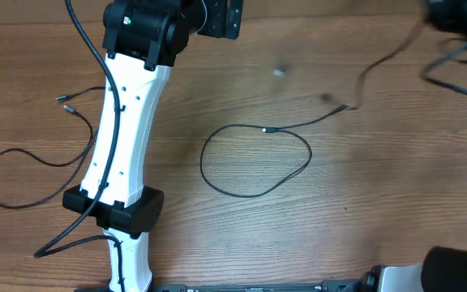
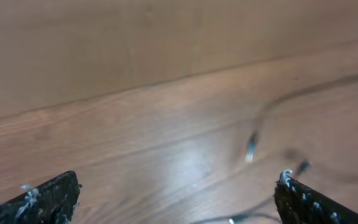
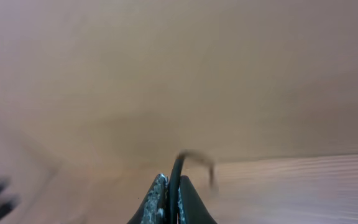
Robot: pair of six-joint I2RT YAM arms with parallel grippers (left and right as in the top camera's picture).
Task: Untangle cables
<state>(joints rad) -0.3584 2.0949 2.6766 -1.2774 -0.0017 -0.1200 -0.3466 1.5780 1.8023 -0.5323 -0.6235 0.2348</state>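
Observation:
A thin black cable lies in a loop at the table's middle, its plug end at the top of the loop. A strand runs from the loop up and right towards my right gripper, which is blurred at the top right. In the right wrist view that gripper is shut on a black cable. A second cable lies at the left, its plug beside the left arm. My left gripper is open and empty above the wood, with a blurred plug ahead of it.
The white left arm reaches from the front edge to the table's back, lying over the left cable. A thicker black arm cable trails from its base. A small blurred light object shows at the back middle.

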